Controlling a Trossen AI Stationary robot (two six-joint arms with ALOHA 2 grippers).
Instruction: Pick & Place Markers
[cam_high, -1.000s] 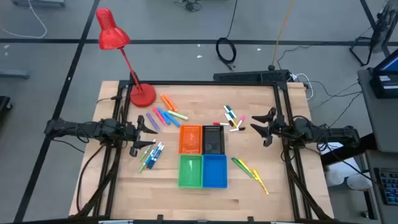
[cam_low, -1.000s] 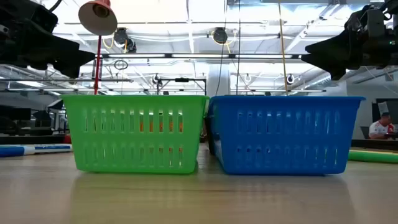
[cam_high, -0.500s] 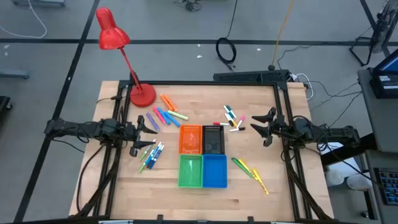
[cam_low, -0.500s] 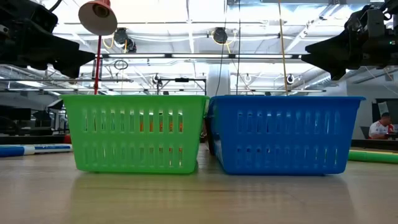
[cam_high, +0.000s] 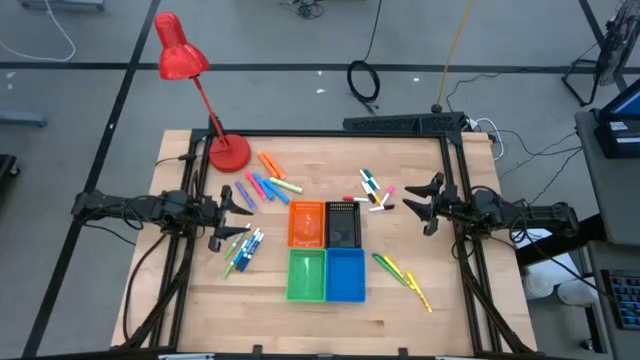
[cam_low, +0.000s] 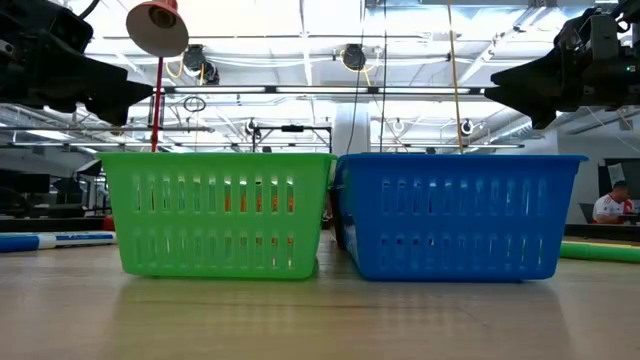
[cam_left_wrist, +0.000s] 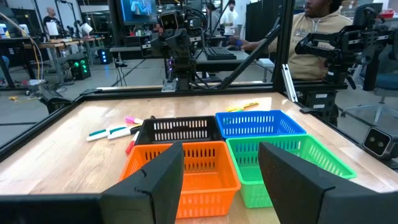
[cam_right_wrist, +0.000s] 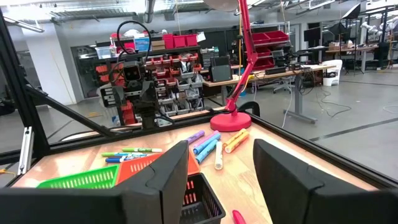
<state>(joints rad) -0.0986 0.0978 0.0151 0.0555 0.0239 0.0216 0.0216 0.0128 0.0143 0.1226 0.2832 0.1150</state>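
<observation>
Nothing has shifted since a second ago. My left claw (cam_high: 232, 212) still hovers at the counter's (cam_high: 200, 290) left edge, fingers apart, empty, just beside the blue and green markers (cam_high: 242, 250). More markers (cam_high: 268, 182) lie fanned out toward the far edge near the lamp (cam_high: 228, 152). The four bins (cam_high: 326, 250) sit mid-counter, unmoved. White markers (cam_high: 374, 190) rest beyond them, yellow and green ones (cam_high: 402, 276) toward the near right. My right claw (cam_high: 426, 204) stays at the right edge, fingers spread, holding nothing.

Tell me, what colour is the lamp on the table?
The lamp is red, clearest in the high view.
</observation>
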